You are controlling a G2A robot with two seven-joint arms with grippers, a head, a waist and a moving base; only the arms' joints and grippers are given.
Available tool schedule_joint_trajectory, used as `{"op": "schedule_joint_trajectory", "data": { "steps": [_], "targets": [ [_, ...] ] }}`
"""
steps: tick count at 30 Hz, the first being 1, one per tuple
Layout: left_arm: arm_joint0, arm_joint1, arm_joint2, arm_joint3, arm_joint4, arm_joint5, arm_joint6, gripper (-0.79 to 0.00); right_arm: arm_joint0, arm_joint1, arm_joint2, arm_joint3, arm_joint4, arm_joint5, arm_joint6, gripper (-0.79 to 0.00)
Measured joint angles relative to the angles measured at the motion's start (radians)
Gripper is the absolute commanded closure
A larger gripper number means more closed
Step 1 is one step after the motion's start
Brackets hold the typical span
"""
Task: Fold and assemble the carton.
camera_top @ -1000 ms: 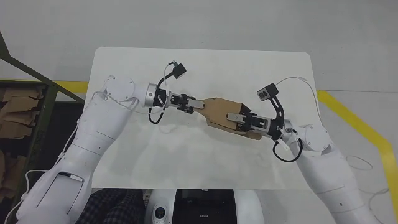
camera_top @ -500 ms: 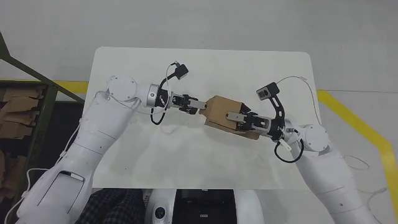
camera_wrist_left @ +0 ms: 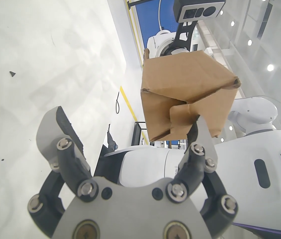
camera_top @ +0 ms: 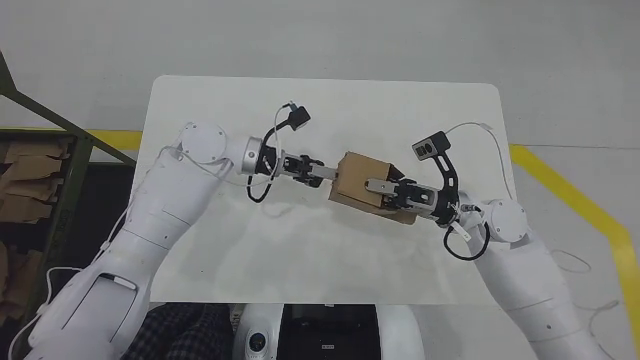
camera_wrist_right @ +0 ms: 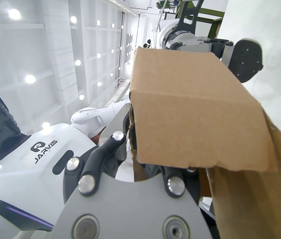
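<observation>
The right gripper clamps one end wall of the brown cardboard carton, holding it over the middle of the white rectangular table. Beyond it, the left gripper stands wide open, one fingertip touching the carton's folded end flap.
</observation>
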Motion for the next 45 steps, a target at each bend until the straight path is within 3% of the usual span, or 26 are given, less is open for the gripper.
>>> {"op": "schedule_joint_trajectory", "data": {
  "steps": [45],
  "targets": [
    [-0.034,-0.009,0.058,-0.002,-0.026,-0.012,-0.004,-0.785,0.024,-0.016,-0.026,0.031,0.069,0.02,0.06,0.0]
  ]
}}
